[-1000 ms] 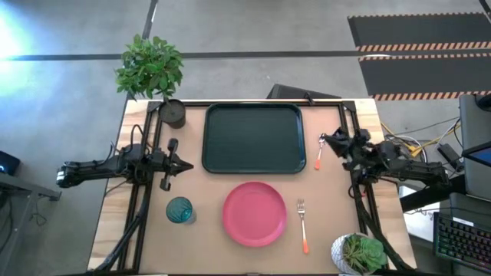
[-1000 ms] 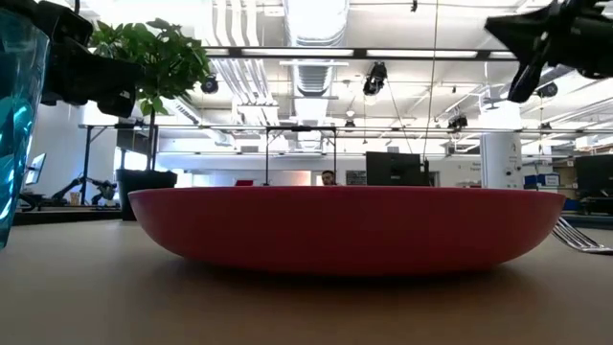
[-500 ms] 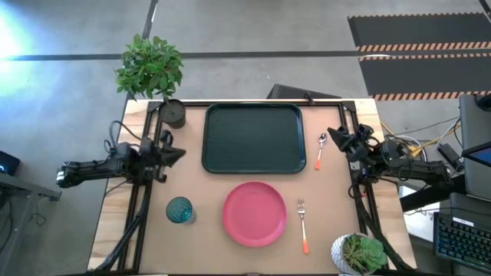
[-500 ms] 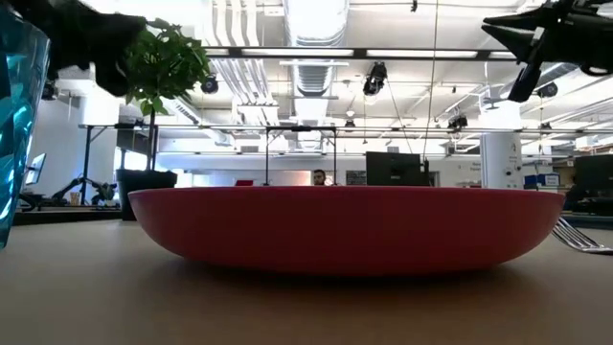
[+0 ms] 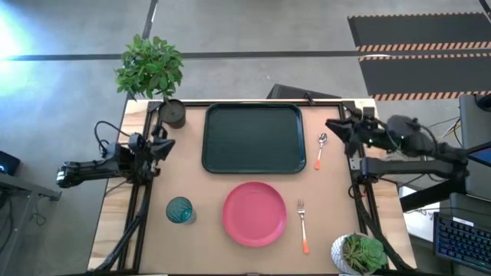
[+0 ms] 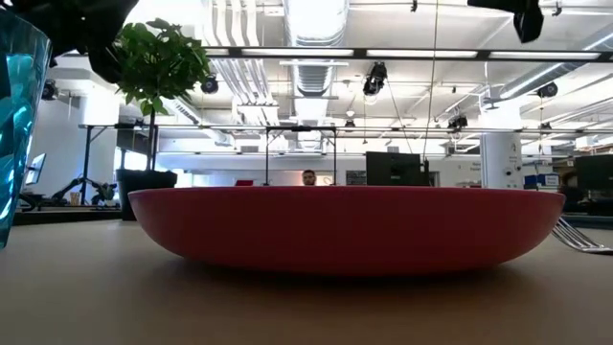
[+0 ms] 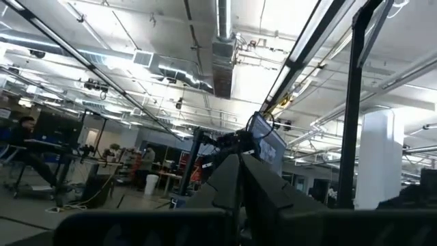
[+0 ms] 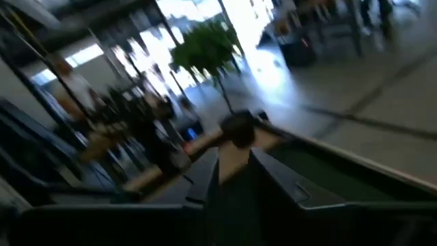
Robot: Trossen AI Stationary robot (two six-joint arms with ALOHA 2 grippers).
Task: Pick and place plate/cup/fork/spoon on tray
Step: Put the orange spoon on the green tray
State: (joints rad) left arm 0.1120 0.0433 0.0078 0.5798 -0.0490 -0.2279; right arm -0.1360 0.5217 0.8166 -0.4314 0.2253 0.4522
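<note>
right pincer [image 5: 331, 125], slightly open, hovers just beside spoon [image 5: 321, 147], which lies lengthwise toward the tabletop's near edge; left pincer [image 5: 165, 144], shut, is well apart.

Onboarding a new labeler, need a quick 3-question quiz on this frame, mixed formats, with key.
1. True or false: the tray has nothing on it.
2. Multiple choice: which item lies nearest the right gripper? A) the cup B) the spoon C) the plate
3. Fill in: the fork lies on the table between the plate and the ____ at the table's corner.

Key:
1. True. All four items sit on the table itself.
2. B. The spoon lies between the tray's edge and the right gripper.
3. Small potted plant.
</note>
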